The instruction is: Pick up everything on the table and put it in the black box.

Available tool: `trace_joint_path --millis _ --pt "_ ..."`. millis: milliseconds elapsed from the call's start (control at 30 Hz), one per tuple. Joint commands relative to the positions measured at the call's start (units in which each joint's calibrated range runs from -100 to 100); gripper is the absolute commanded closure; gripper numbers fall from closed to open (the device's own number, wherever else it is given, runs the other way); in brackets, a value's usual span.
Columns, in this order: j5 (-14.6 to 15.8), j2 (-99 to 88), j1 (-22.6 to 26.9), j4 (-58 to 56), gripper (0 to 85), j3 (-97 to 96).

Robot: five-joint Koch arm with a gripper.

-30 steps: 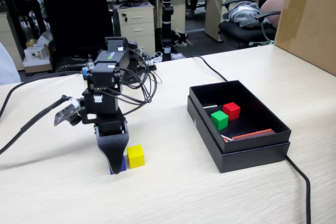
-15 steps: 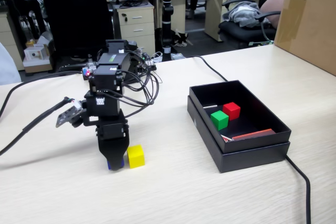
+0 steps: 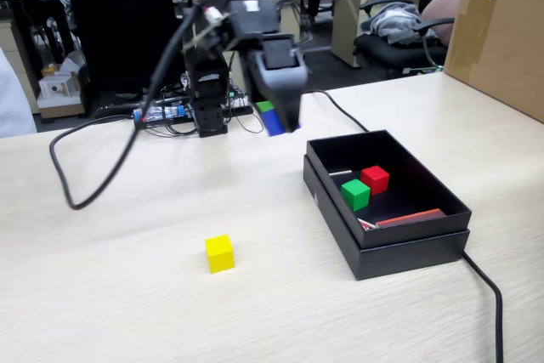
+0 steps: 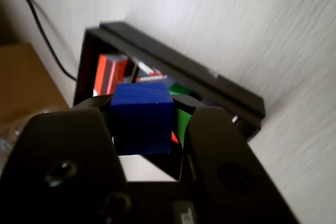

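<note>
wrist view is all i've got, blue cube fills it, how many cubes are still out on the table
Observer: One. The yellow cube sits alone on the table, left of the black box in the fixed view.
Operator: is the end effector over the box
Observer: Not quite. The end effector, shut on the blue cube, hangs in the air just beyond the box's far-left corner.
Operator: what's inside already
Observer: The red cube and green cube, close together.

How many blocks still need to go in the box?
Two are in already: the small red cube and small green cube lie in the shallow black cardboard box. The black gripper holds the small blue cube in the air. Only the small yellow cube waits on the beige wooden table.
</note>
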Motion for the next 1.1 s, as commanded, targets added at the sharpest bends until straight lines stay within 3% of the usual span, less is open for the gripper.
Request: trace_joint_path --millis 0,233,500,700,767,900,1067 --pt "3.13 0.03 4.84 -1.19 76.3 1.98" --pt "7.08 20.22 10.94 -0.85 76.2 5.61" --pt "8.55 30.89 11.53 -0.76 75.3 10.32" --pt "8.99 29.86 10.89 -1.11 47.9 8.87" --pt "8.94 25.27 10.31 -1.45 45.8 8.51" --pt "6.54 3.81 6.11 -2.58 43.8 4.16" --pt "0.34 -4.33 -3.08 -2.58 41.4 2.53"
